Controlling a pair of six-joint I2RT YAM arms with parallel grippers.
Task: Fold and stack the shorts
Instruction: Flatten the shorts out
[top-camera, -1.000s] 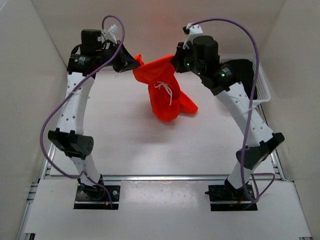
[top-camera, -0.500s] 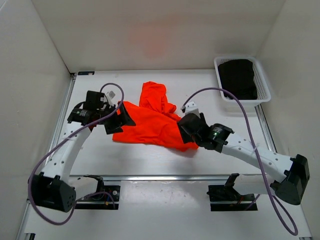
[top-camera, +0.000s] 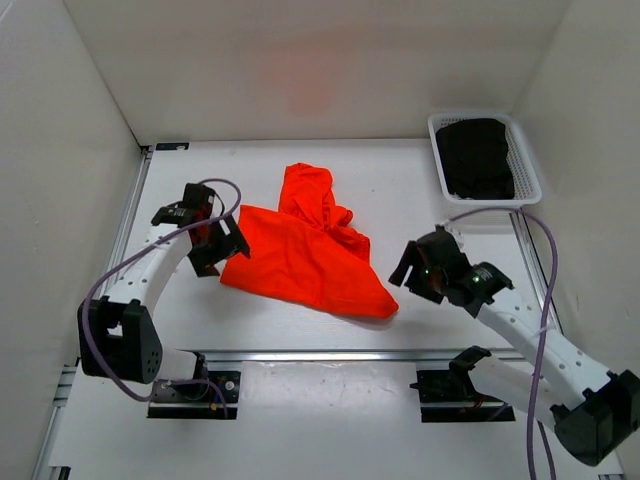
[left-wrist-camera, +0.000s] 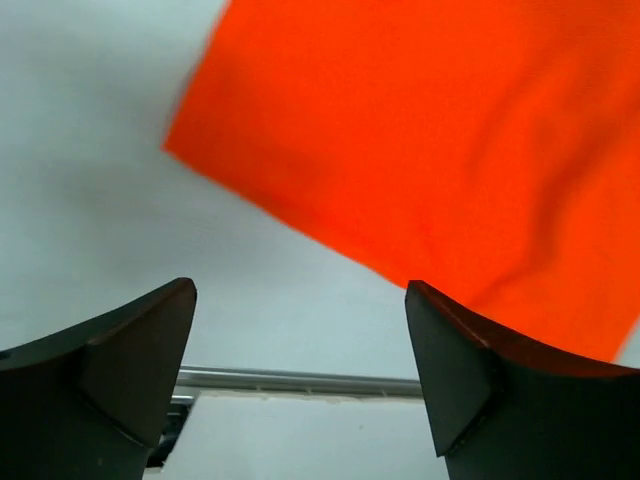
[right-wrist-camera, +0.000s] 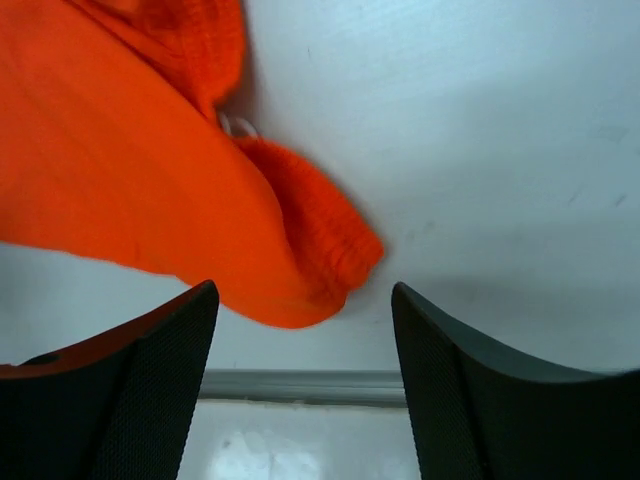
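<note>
The neon-orange shorts (top-camera: 305, 255) lie crumpled and partly spread in the middle of the table, one bunched end pointing to the back. My left gripper (top-camera: 222, 245) stands open just off their left edge, touching nothing. In the left wrist view the shorts (left-wrist-camera: 450, 130) fill the upper right, beyond my open left gripper (left-wrist-camera: 300, 290). My right gripper (top-camera: 412, 262) is open a short way to the right of the shorts' near corner. The right wrist view shows the elastic waistband end of the shorts (right-wrist-camera: 150, 180) lying ahead of my right gripper (right-wrist-camera: 303, 290), with a bit of white cord (right-wrist-camera: 236, 125) peeping out.
A white basket (top-camera: 528, 170) with dark folded clothing (top-camera: 478, 158) sits at the back right corner. White walls enclose the table on three sides. A metal rail (top-camera: 330, 354) runs along the near edge in front of the arm bases.
Both grippers held the shorts up a second ago, lowered them to the table, then opened and let go. Both have since drawn back sideways from the cloth.
</note>
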